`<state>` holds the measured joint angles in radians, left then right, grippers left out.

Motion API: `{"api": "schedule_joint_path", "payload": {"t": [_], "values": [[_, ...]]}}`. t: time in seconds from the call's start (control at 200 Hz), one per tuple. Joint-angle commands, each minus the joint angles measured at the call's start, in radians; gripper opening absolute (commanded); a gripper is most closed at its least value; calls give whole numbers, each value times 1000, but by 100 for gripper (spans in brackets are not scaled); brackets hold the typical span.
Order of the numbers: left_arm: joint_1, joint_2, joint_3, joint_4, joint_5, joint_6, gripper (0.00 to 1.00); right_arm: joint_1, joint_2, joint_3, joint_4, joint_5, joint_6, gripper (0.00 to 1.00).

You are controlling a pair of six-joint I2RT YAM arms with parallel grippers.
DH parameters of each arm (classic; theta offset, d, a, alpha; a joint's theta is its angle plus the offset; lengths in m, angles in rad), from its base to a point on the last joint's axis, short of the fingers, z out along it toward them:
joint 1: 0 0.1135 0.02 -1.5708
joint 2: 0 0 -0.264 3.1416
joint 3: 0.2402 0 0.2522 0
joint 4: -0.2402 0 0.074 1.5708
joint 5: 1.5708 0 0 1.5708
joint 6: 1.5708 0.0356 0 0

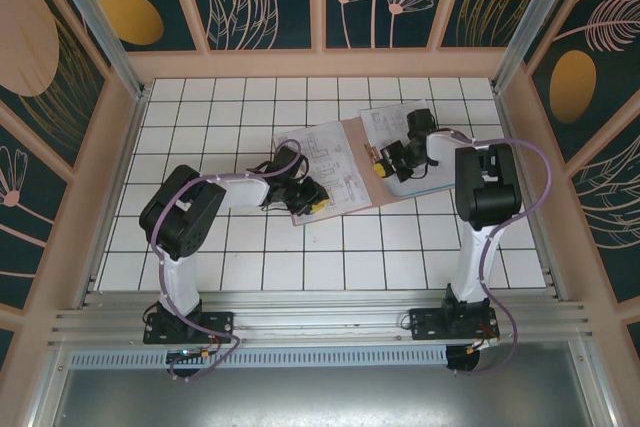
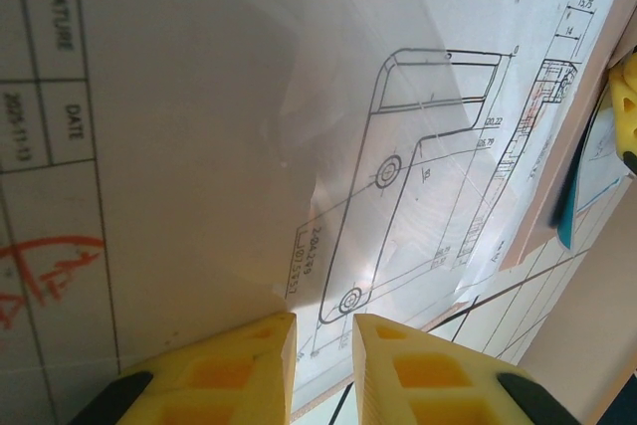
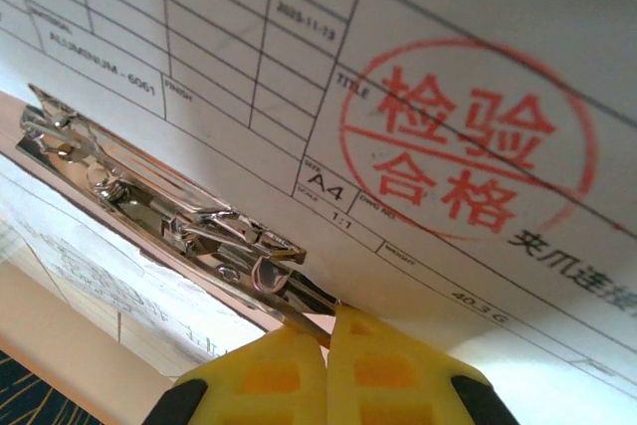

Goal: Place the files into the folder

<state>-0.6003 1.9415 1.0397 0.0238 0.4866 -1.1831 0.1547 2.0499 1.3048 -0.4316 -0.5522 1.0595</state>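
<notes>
One folder (image 1: pixel 357 147), one metal clip (image 3: pixel 169 211), two printed white sheets (image 1: pixel 320 172) (image 1: pixel 392 122), one teal sheet (image 2: pixel 567 216), two pincers (image 1: pixel 318 205) (image 1: pixel 380 160).

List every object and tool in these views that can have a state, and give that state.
pinkish-brown card folder: open, lying flat.
white printed paper sheets: lying on the open folder.
silver metal clip: lever tip pinched; whether it is clamped or released cannot be told.
left tool: open, narrow gap, over a printed sheet.
right tool: shut on the silver metal clip.
</notes>
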Motion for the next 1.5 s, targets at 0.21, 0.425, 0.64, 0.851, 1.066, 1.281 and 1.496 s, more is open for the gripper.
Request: {"api": "schedule_joint_path", "payload": {"t": [0.21,0.425,0.64,0.851,1.066,1.281,1.496], "values": [[12,-22,-17,-46,-21,-1,24,-25,195,-51,-398,354,132,0],[11,-22,42,-86,-4,48,24,-5,260,-45,-420,390,166,0],[12,-23,120,-138,17,99,25,12,272,23,-495,434,141,0],[12,0,146,-152,33,123,26,52,238,120,-518,424,90,0],[11,44,139,-141,38,130,25,75,160,141,-441,330,57,0],[12,60,102,-133,23,136,25,68,43,42,-213,195,32,0],[11,58,93,-136,7,137,25,63,-28,36,-135,167,33,4]]}}
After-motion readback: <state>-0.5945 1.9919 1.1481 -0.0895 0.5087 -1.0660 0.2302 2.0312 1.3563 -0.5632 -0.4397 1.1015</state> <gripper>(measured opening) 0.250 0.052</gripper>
